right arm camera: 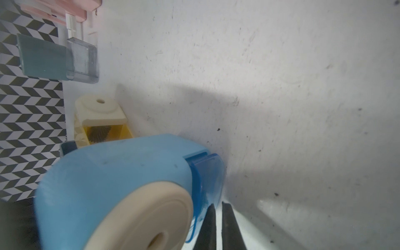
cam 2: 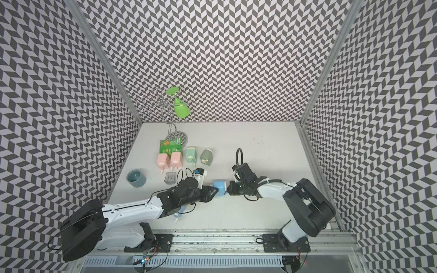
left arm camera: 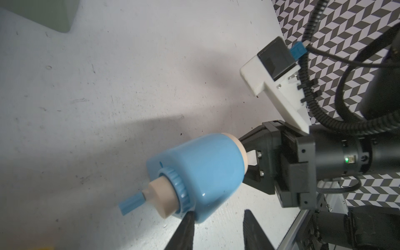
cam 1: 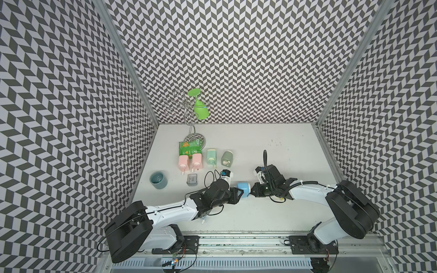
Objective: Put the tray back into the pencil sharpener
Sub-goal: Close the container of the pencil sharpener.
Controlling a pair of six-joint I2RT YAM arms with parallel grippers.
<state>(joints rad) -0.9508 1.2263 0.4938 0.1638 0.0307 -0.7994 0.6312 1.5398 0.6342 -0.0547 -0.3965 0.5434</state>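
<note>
The pencil sharpener (cam 1: 243,189), a light blue body, stands a little toward 6 o'clock from the middle of the worktop (cam 1: 260,146). I have it between my two arms. My left end effector (cam 1: 240,193) is at its 9 o'clock end, where the crank (left arm camera: 131,202) sticks out. My right end effector (cam 1: 252,192) is at its 3 o'clock end, by the cream round face (right arm camera: 142,218). From above, both tips merge with the sharpener's outline and I cannot make out the tray at all. It shows only in my right wrist view: the tray (right arm camera: 207,173), a darker translucent blue, sits in the slot low on the body next to the worktop, its rim standing slightly out from the shell. Whether it is fully home I cannot tell, since the bottom of that view cuts off its lower part. My right end effector is closed on nothing, its two fingers (right arm camera: 208,225) side by side with a sliver of light between them. Their tips are right at the tray's edge, but contact is hard to judge. My left end effector stands partly open. One finger (left arm camera: 184,229) rests against the body's lower edge below the crank and the other is clear of it, with bare worktop between them. Toward 10 o'clock from the sharpener a clear grey box (cam 1: 192,179) and a teal cup (cam 1: 158,180) stand apart from it. A cream and yellow object (right arm camera: 101,116) just beyond the sharpener shows only in my right wrist view, half covered by the blue shell.
</note>
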